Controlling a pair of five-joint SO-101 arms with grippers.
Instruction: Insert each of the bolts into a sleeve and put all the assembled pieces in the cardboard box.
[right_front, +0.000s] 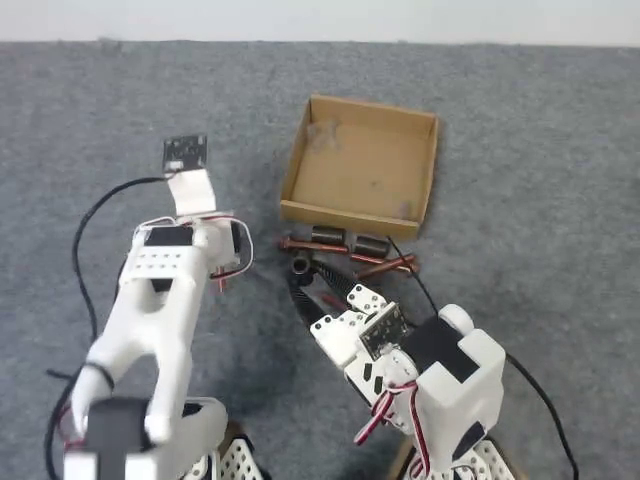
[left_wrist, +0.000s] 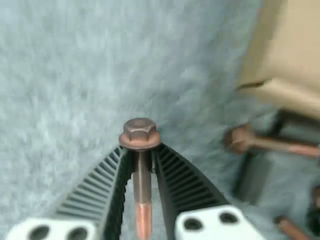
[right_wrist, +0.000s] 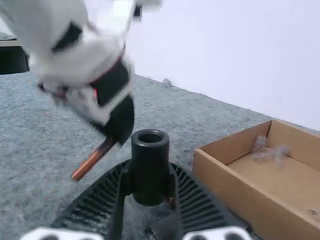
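bolt (left_wrist: 141, 165) in the left jaws, sleeve (right_wrist: 150, 167) in the right jaws: we're right in the mating step. the left jaws are closed almost all the way, pinching the copper shank just under the hex head. the right jaws are clamped round the dark sleeve's lower half and hold it upright, with its open bore showing. from the right wrist the bolt's free end slants down beside the sleeve. it's near the sleeve but not touching it, and not lined up with the mouth.

both pieces hang over the middle of the surface, nearer the front edge than the cardboard box (right_front: 345, 216). that box sits toward the far edge and has no assembled piece in it. just beside its near wall lie the spares: a bolt (right_front: 293, 242) running up to a sleeve (right_front: 328, 237), another sleeve (right_front: 372, 244), and two more bolts, one at a slant. whether that first pair is already joined, i can't tell.

so it looks early days, with nothing boxed and this pairing not yet made. next, i'd say the left arm (right_front: 150, 310) has to swing the bolt's tip over the bore and match the sleeve's axis before pushing in, while the right arm (right_front: 445, 375) holds firm. if the tip comes in crooked, it catches the rim and could twist the sleeve in its grip.
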